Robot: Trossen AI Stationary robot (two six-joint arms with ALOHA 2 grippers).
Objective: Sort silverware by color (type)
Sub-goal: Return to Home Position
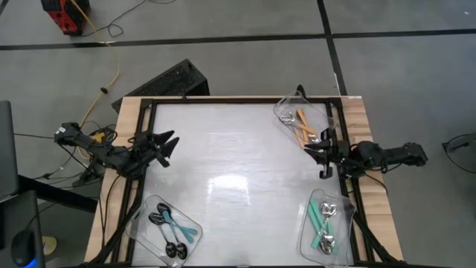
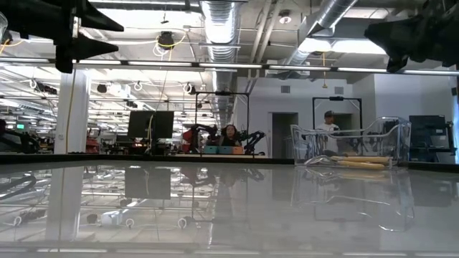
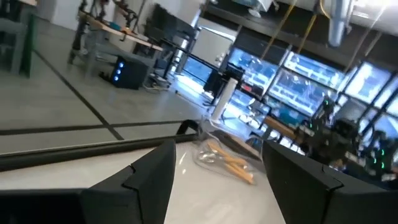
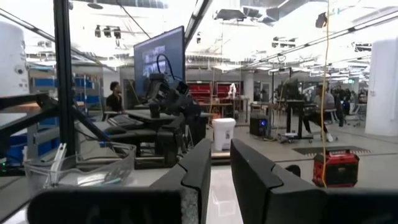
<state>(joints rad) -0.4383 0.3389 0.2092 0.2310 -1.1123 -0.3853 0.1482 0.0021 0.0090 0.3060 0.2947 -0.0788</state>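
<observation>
1. Silverware, orange-handled spoons (image 1: 303, 125): several with silver bowls, lying together in the upper-right tray (image 1: 286, 106), a clear plastic one at the top right corner of the counter (image 1: 238, 149) in the high view.
2. Silverware, blue-handled spoons (image 1: 168, 227): thin handles and black bowls, lying in the lower-left tray (image 1: 143, 212), clear plastic, at the bottom left corner.
3. Silverware, teal-green-handled spoons (image 1: 321, 219): wide handles and silver bowls, lying in the lower-right tray (image 1: 305, 242), clear plastic, at the bottom right corner.
4. Counter: glossy white top inside a dark frame, with wooden edges at both sides.
5. Right gripper (image 1: 318, 152): at the right edge of the counter, raised above the surface. It is just beside the upper-right tray and between it and the lower-right tray. Its fingers are drawn close with a narrow gap and hold nothing.
6. Left gripper (image 1: 171, 147): at the left edge of the counter, raised and well apart from all three trays. Its fingers are spread wide and hold nothing.
7. Room beyond, low view: a seated person (image 2: 230, 134) at a far bench.
</observation>
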